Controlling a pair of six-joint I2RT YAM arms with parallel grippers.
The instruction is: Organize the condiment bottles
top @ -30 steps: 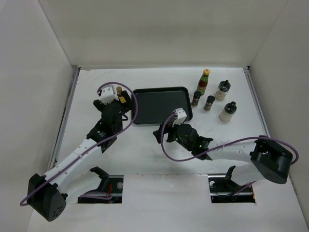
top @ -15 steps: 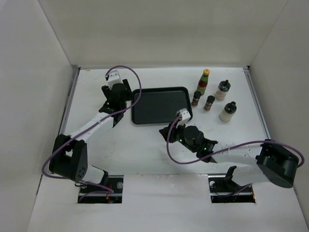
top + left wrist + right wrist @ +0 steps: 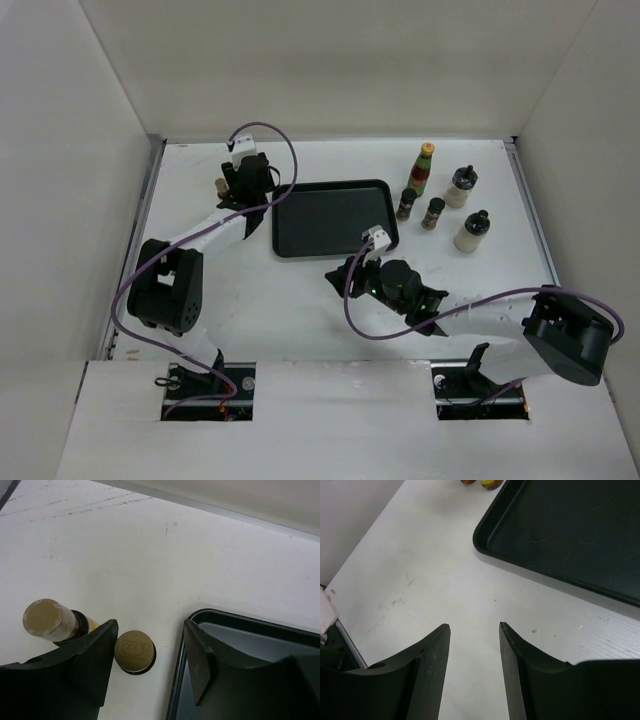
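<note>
Two yellow-amber condiment bottles stand left of the black tray (image 3: 335, 218); one (image 3: 222, 187) shows beside my left gripper (image 3: 248, 192). In the left wrist view I look down on their gold caps. One cap (image 3: 133, 651) sits between my open fingers, close to the left finger (image 3: 95, 655). The other cap (image 3: 44, 619) lies outside it. The right finger (image 3: 197, 660) hangs over the tray's rim (image 3: 225, 617). My left gripper (image 3: 150, 625) grips nothing. My right gripper (image 3: 340, 272) (image 3: 473, 626) is open over bare table, just in front of the tray (image 3: 570, 530).
Right of the tray stand a red bottle with a green label (image 3: 424, 168), two dark jars (image 3: 406, 204) (image 3: 433, 213) and two whitish black-capped bottles (image 3: 461, 187) (image 3: 472, 232). White walls enclose the table at the back and sides.
My left arm has swung toward the back and lowered over the two yellow-amber bottles, its jaws narrowing. My right gripper's jaws have narrowed too, and it has barely moved.
</note>
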